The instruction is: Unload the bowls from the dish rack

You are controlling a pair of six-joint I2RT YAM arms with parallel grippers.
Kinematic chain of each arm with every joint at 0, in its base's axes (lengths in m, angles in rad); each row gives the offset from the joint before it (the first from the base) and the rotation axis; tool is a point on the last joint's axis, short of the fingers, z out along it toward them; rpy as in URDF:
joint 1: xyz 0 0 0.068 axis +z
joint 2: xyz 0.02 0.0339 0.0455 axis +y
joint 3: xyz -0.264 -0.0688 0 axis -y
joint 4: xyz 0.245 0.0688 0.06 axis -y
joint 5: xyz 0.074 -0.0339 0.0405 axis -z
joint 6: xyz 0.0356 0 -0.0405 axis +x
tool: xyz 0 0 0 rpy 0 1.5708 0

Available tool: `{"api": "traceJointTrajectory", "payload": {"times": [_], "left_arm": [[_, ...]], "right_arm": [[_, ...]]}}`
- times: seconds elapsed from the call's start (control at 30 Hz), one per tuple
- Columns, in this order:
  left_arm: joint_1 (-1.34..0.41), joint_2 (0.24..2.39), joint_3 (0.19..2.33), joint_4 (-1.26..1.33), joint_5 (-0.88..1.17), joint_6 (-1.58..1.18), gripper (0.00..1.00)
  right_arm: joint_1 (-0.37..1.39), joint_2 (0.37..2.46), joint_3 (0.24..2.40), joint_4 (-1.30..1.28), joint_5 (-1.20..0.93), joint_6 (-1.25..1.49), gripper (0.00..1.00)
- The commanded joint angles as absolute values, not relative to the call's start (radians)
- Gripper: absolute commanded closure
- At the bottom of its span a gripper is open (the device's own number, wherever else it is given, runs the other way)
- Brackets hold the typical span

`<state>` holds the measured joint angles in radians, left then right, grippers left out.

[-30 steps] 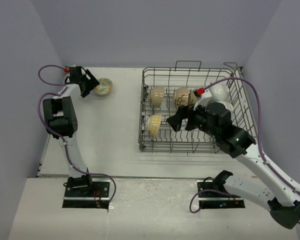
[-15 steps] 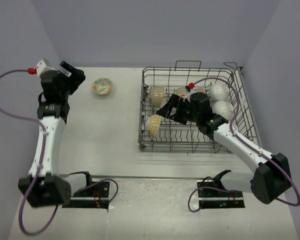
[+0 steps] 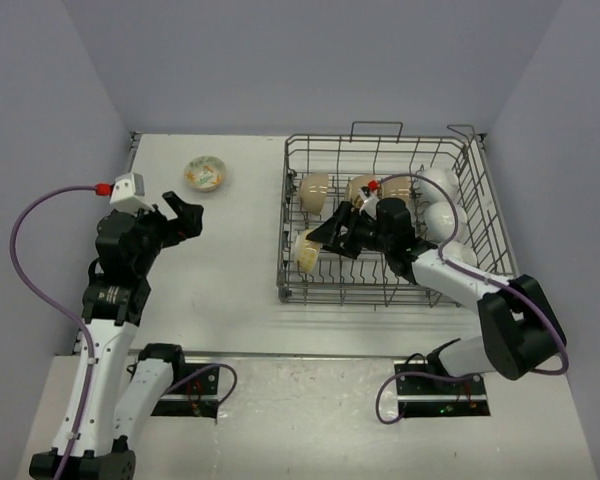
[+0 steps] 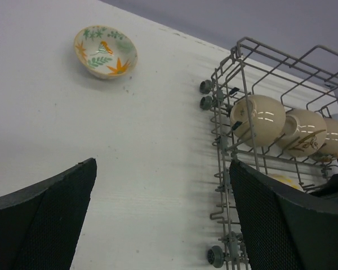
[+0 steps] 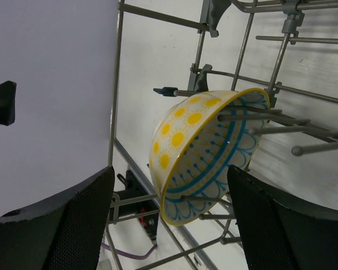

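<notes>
Tabletop point(image 3: 230, 280): was white.
Yellow bowl point(image 5: 186, 146): brittle, slick; take rim.
Right gripper point(image 5: 170, 174): gaped around it, empty.
Left gripper point(image 4: 162, 164): gaped, empty.

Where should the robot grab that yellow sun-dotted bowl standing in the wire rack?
Probably by the rim. The yellow bowl stands on edge between the dish rack tines, so one finger can go inside and the other on the rounded outside, coming from the open top of the rack, where the rim looks reachable.

Tan bowls point(image 4: 258, 116) three, white bowls point(image 3: 440, 183) three, patterned bowls point(image 4: 105, 52) two – dish rack point(image 3: 380, 290) one.
</notes>
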<state>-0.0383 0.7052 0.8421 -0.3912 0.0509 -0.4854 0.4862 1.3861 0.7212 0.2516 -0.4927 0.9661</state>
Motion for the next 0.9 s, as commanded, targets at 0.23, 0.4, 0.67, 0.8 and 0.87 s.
{"api": "traceJointTrajectory", "payload": {"times": [0.23,0.4,0.67,0.8,0.87], "left_arm": [[-0.084,0.635,0.812,-0.402,0.006,-0.376,0.00],[-0.086,0.635,0.792,-0.397,0.005,-0.373,0.00],[-0.097,0.637,0.785,-0.391,0.005,-0.370,0.00],[-0.098,0.638,0.781,-0.384,0.012,-0.370,0.00],[-0.098,0.638,0.781,-0.385,0.015,-0.370,0.00]], "right_arm": [[0.476,1.526,0.742,0.499,-0.683,0.963,0.28],[0.469,1.563,0.744,0.569,-0.742,0.972,0.37],[0.462,1.614,0.761,0.649,-0.798,0.989,0.46],[0.459,1.606,0.758,0.672,-0.811,0.997,0.50],[0.456,1.611,0.758,0.684,-0.822,0.999,0.53]]}}
